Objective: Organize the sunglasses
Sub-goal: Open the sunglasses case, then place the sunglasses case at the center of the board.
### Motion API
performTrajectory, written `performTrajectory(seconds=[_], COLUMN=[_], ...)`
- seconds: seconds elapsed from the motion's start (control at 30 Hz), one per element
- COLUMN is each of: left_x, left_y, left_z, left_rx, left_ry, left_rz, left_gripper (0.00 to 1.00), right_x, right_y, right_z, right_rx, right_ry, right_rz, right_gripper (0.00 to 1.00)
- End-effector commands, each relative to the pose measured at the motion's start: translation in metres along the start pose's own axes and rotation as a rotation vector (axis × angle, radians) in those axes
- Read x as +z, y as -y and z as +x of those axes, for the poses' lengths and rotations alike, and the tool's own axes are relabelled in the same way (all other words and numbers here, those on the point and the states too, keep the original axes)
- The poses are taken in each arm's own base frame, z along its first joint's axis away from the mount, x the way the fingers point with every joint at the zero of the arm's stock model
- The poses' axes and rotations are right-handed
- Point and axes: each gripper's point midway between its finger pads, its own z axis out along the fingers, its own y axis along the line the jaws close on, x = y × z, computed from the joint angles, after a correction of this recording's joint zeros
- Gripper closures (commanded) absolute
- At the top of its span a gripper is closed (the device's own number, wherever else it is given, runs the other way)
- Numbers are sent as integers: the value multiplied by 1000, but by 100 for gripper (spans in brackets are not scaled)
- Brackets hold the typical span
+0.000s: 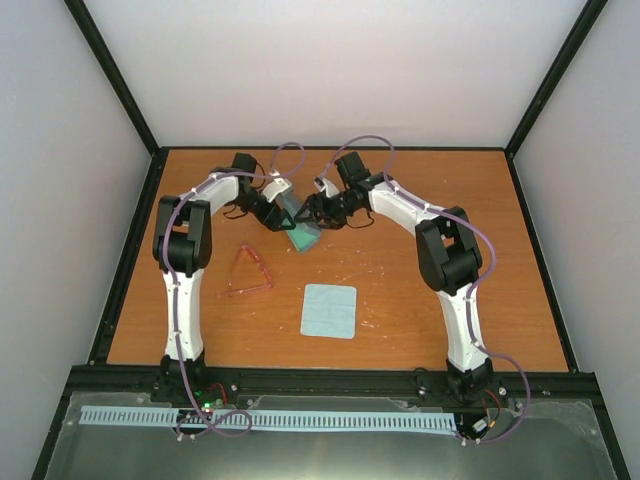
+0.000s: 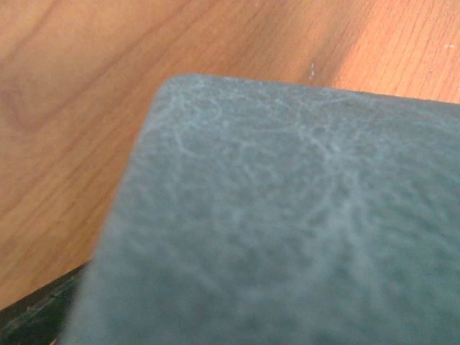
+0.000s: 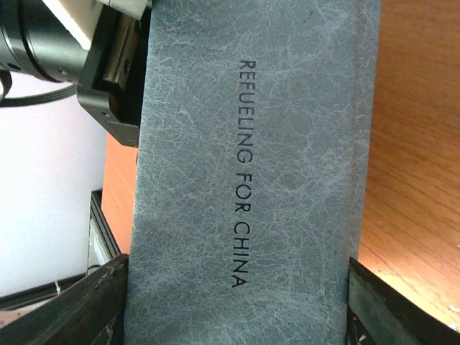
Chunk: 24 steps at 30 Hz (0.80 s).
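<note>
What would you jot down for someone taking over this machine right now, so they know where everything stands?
Right end effector: shut on the grey-blue case, far middle of the table.
Left end effector: at the same case; open or shut unclear.
Sunglasses: loose on the table by the left arm, outside the case.
Blue cloth: flat, right of the sunglasses.
Done: case grasped. Left: probably sunglasses into the case.
</note>
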Motion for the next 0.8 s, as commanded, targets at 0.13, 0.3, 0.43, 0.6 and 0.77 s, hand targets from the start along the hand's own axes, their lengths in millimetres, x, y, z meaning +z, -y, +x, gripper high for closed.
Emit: performTrajectory(seconds=[0.13,0.3,0.43,0.6,0.77], left_x=[7,15,20,18,21], left_y=[-3,-11,-19,-23,-25], left_z=[15,14,15,9,8], left_rx=[-23,-39,-41,-25,-28], left_ry=[-50,-54,-64,-50,-51], left_rz=[-42,-48,-67,-82,-74], left_gripper=[7,9,17,52,58], right_x=[-42,-37,-38,-40,-43], right_y=[-58,-53,-58,-64,-72], right_z=[-2,6,9,13,15], right_rx=[-306,-293,-300,-317,-335], right_ry=[54,11,-2,-12,-19], right_rz=[-252,-273,-299,-327,-356], right_gripper=[70,68,68,69,69])
